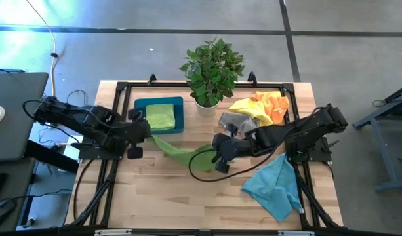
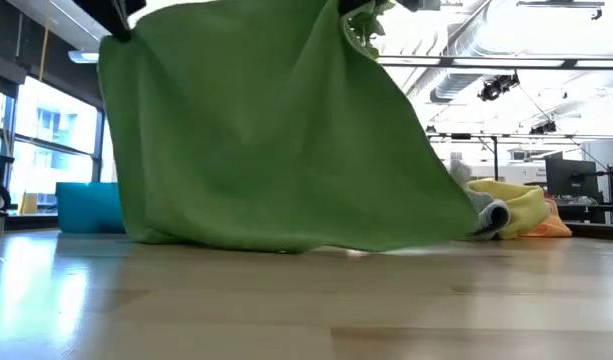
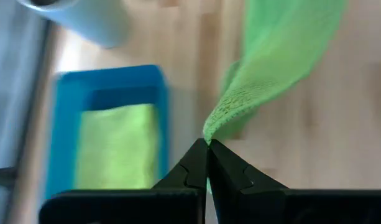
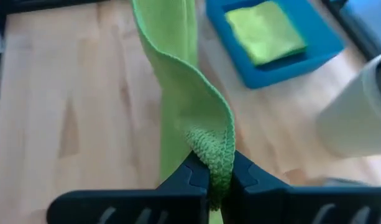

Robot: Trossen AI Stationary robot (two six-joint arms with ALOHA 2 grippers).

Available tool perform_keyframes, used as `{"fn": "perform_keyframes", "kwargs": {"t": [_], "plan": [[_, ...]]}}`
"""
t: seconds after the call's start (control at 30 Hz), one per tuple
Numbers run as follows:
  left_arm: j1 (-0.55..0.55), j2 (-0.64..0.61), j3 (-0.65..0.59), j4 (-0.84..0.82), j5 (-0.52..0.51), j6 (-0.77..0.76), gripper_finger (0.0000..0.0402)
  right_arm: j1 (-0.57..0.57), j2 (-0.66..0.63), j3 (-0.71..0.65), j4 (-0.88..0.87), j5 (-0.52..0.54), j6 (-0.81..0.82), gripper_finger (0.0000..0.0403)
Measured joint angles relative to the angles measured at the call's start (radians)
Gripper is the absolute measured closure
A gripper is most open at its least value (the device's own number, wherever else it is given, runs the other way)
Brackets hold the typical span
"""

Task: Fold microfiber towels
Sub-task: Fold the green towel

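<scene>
Green towel [image 1: 178,149] hangs at frame centre, stretched between the left tool [image 1: 143,131] and right tool [image 1: 221,147], each pinched shut on a corner. Uneven lowering risks a skewed fold; thin grips may slip.

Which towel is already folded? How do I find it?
Find the leafy potted plant at the wooden table's far edge. Beside it sits a rigid blue tray. Inside lies the folded lime-green microfiber towel, the only neat square; the others are loose.
</scene>
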Motion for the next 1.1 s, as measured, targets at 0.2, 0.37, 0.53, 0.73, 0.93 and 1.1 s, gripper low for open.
{"fn": "perform_keyframes", "kwargs": {"t": [0.2, 0.37, 0.53, 0.73, 0.93, 1.1], "plan": [[0.001, 0.100, 0.162, -0.172, -0.233, 0.055, 0.0401, -0.023, -0.001, 0.121, -0.228, 0.109, -0.057, 0.0403], [0.004, 0.162, 0.269, -0.272, -0.354, 0.107, 0.0401, -0.058, 0.005, 0.174, -0.311, 0.166, -0.164, 0.0403], [0.004, 0.192, 0.330, -0.306, -0.455, 0.106, 0.0401, -0.087, 0.008, 0.189, -0.311, 0.190, -0.310, 0.0403], [-0.010, 0.196, 0.294, -0.329, -0.240, -0.071, 0.0401, -0.087, 0.041, 0.189, -0.337, 0.095, -0.271, 0.0403], [-0.118, 0.236, 0.068, -0.206, -0.078, -0.239, 0.0401, -0.022, 0.177, 0.189, -0.393, -0.097, -0.177, 0.0403], [-0.220, 0.305, -0.085, 0.035, 0.089, -0.271, 0.0401, 0.039, 0.289, 0.188, -0.339, -0.277, -0.126, 0.0403]]}}
